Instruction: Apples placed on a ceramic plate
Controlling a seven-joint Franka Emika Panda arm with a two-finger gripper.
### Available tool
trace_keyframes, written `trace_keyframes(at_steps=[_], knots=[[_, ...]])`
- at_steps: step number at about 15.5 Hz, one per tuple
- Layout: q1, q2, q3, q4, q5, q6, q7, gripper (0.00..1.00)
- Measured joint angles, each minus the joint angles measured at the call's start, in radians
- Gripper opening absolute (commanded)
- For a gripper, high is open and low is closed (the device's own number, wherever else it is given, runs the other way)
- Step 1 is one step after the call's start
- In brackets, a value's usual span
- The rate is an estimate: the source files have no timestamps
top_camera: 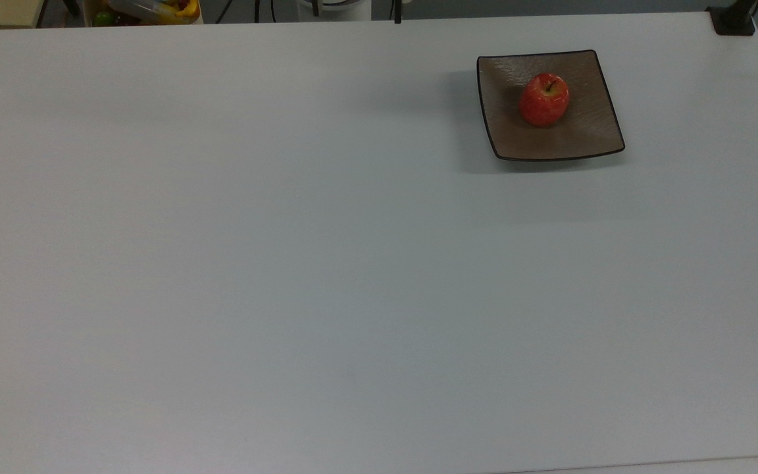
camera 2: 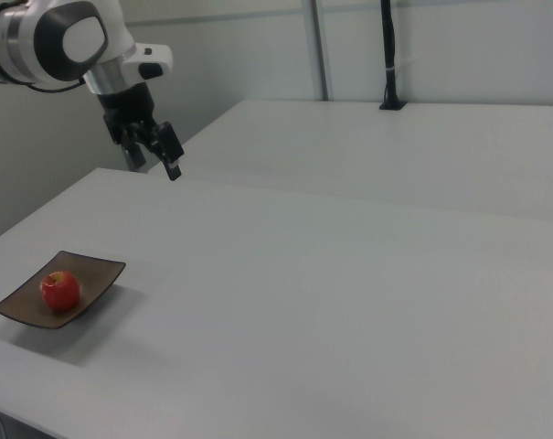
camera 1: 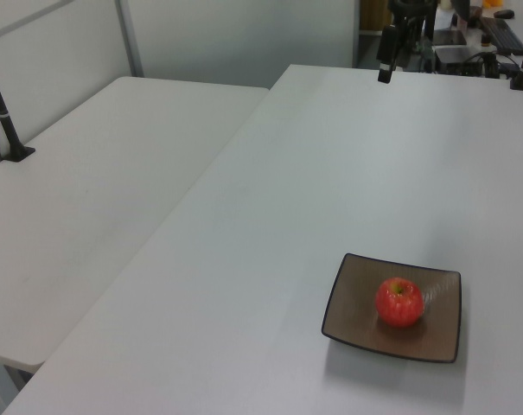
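A small red apple (top_camera: 544, 99) with a yellow-green patch at its stem sits upright near the middle of the square brown plate (top_camera: 517, 141). The plate lies near the far right corner of the white table in the top view. The left view has the apple (camera 1: 399, 302) on the plate (camera 1: 356, 324) at the lower right. In the right view the apple (camera 2: 60, 290) and plate (camera 2: 98, 271) are at the lower left. My gripper (camera 2: 157, 161) hangs open and empty in the air, well beyond the plate, over the table's far edge; it also appears as the gripper (camera 1: 386, 60) at the left view's top.
A box of coloured items (top_camera: 149, 10) stands past the table's far edge at the top view's left. A black clamp post (top_camera: 734, 18) occupies the far right corner. A second white table (camera 1: 97, 199) adjoins on the left view's left, with a black pole (camera 1: 2, 112).
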Motion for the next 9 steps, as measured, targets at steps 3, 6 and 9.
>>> trace_keyframes(at_steps=[3,6,9], knots=[[-0.015,0.008,0.0,-0.001,0.0,0.0,-0.133,1.0],[-0.019,0.018,0.0,-0.001,0.018,0.0,-0.211,1.0],[-0.02,0.022,0.0,-0.001,0.024,0.0,-0.228,1.0]])
